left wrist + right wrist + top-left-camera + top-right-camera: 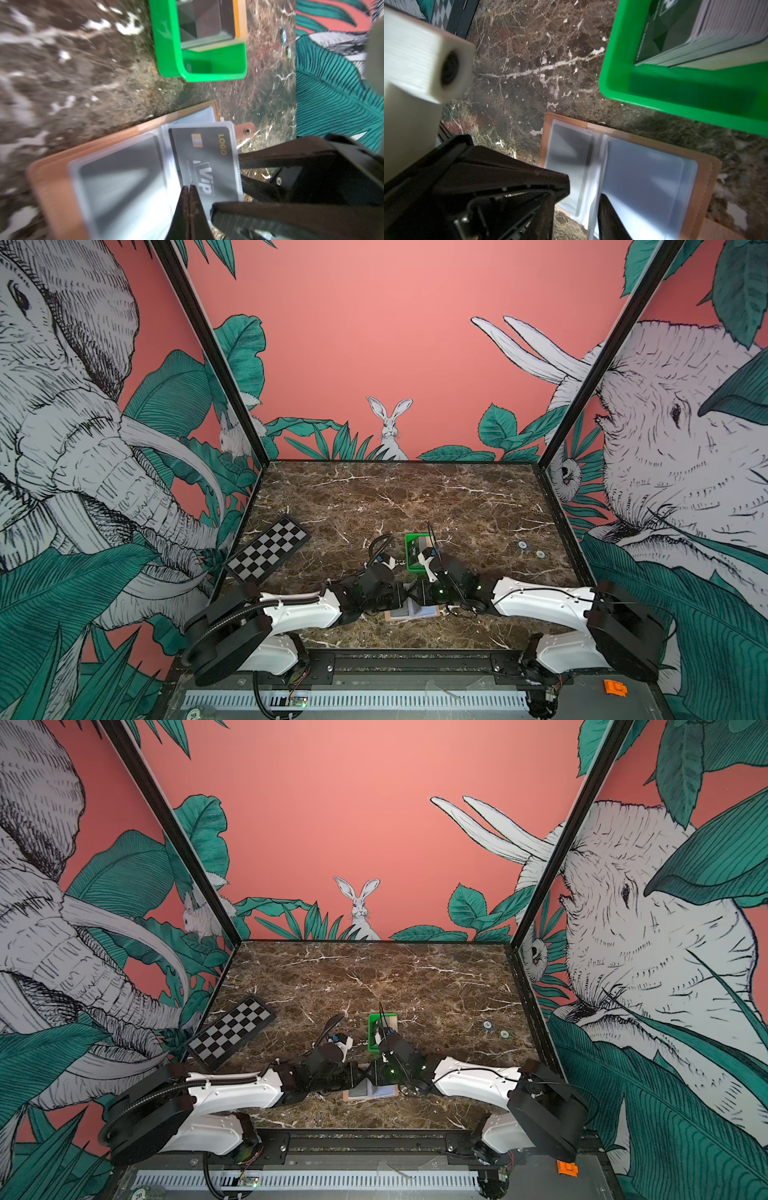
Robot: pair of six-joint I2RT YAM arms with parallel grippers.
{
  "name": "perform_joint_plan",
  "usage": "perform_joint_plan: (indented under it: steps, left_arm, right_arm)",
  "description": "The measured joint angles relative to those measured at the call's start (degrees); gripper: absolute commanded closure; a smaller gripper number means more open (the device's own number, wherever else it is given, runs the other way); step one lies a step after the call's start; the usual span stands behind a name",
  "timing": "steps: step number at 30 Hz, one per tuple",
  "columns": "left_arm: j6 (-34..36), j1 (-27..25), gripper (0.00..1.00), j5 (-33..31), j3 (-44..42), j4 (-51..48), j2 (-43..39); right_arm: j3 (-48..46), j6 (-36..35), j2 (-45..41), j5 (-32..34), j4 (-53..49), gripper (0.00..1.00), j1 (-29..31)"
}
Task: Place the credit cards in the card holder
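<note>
The left gripper point(190, 187) has its tips closed at a clear pocket leaf point(233, 145), possibly pinching it; blur leaves this unsure. The right gripper point(225, 180) stands with jaws parted astride that leaf's edge, gripping nothing. The VIP card point(203, 162) sits pocketed in the card holder point(49, 176), spread open on the table point(83, 72) near both arms. More credit cards point(660, 31) wait in the green tray point(675, 93): task partly done.

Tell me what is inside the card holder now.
The open holder shows a black VIP card in one clear sleeve and a dark grey card in another. A third sleeve looks pale blue; card or not, I cannot tell. Anything beneath these is covered.
</note>
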Motion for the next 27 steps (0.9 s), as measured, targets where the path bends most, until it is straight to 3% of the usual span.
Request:
perform_joint_plan:
  steps: [8,11,20,27]
  left_arm:
    - [0.7,7.0,0.96,2.4,-6.0,-3.0,-13.5]
    - [1.2,9.0,0.80,3.1,-9.6,-3.0,-18.9]
    - [6.6,9.2,0.70,4.1,-12.3,-6.0,-36.1]
    - [10.4,9.2,0.69,5.3,-11.1,-8.7,-33.7]
  right_arm:
    - [2.5,1.2,1.6,1.3,-0.5,0.64,3.3]
    - [4.0,1.9,2.8,2.3,-0.4,0.64,5.0]
    - [5.3,3.9,0.7,7.9,-5.0,0.63,6.8]
    - [10.1,2.4,-4.2,13.1,-13.7,0.63,5.8]
